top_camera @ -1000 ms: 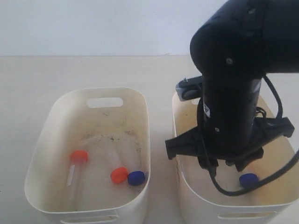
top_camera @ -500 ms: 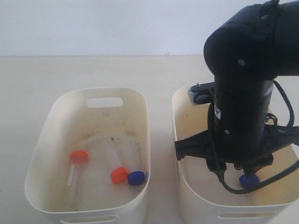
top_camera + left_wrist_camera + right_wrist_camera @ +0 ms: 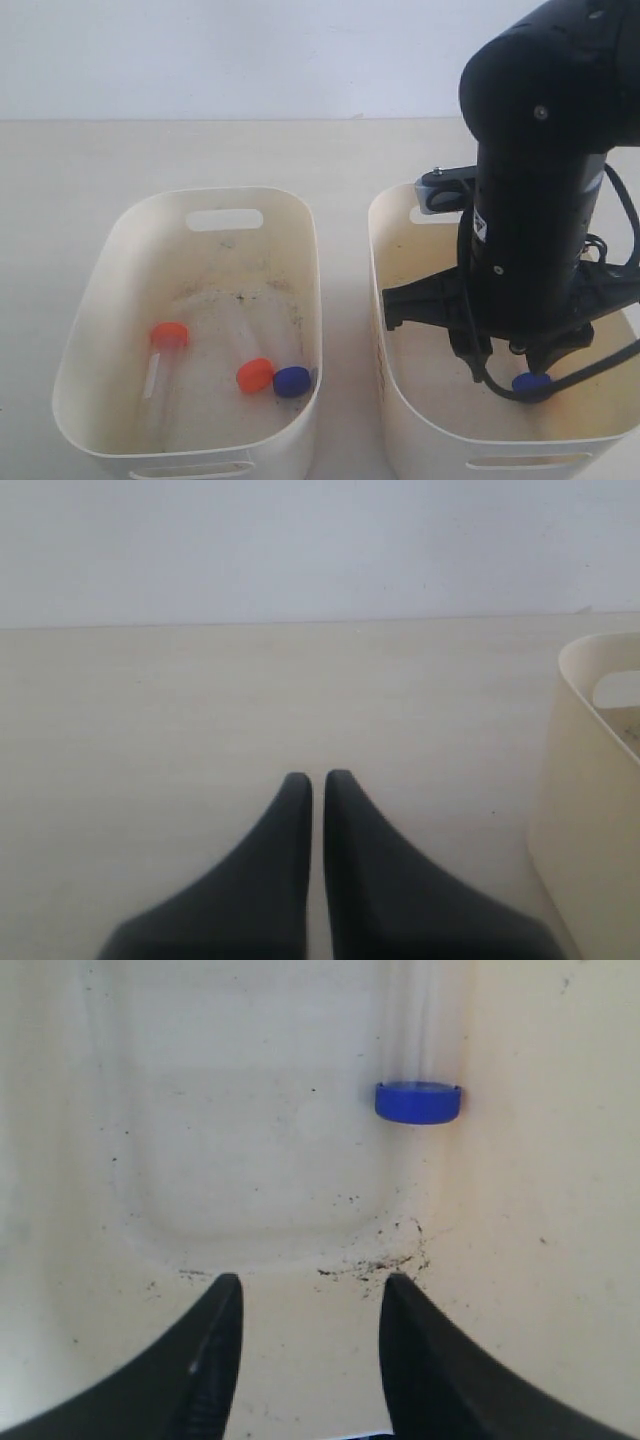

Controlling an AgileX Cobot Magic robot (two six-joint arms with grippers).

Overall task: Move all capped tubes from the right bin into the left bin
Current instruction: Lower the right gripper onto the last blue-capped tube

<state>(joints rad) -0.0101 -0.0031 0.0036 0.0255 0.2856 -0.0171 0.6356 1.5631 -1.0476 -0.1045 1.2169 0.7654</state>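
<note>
Right arm [image 3: 530, 200] is down inside the right bin [image 3: 430, 445]. Right tool [image 3: 312, 1282] is partly open with nothing between the fingers, and it hangs over the speckled yellowish floor [image 3: 250, 1140].

Target is a blue-capped tube [image 3: 418, 1101] lying on the bin floor ahead of the tool and apart from it. In the exterior view its cap [image 3: 531, 383] shows just below the arm. No other tube is visible in this bin, though the arm hides part of the floor.

Left bin [image 3: 110, 290] holds three tubes: two orange caps [image 3: 169, 334] [image 3: 255, 375] and one blue cap [image 3: 291, 380].

Left tool [image 3: 318, 780] is parked over bare worktop [image 3: 150, 730], its fingers closed to a thin slit and holding nothing.

Step in hand (judgement): approach for the grasp, not yet made.

Notes for a clean pick:
- The cap sits off the tool's centre line, in line with one finger. Shift sideways until the tube lies midway between the fingers before advancing.
- Close across the tube's width, on or just behind the cap. The clear body is round and will likely roll or slip.
- Keep the fingertips low to the floor, and watch clearance to the bin wall.
- Lift straight up clear of the rim before crossing over.
</note>
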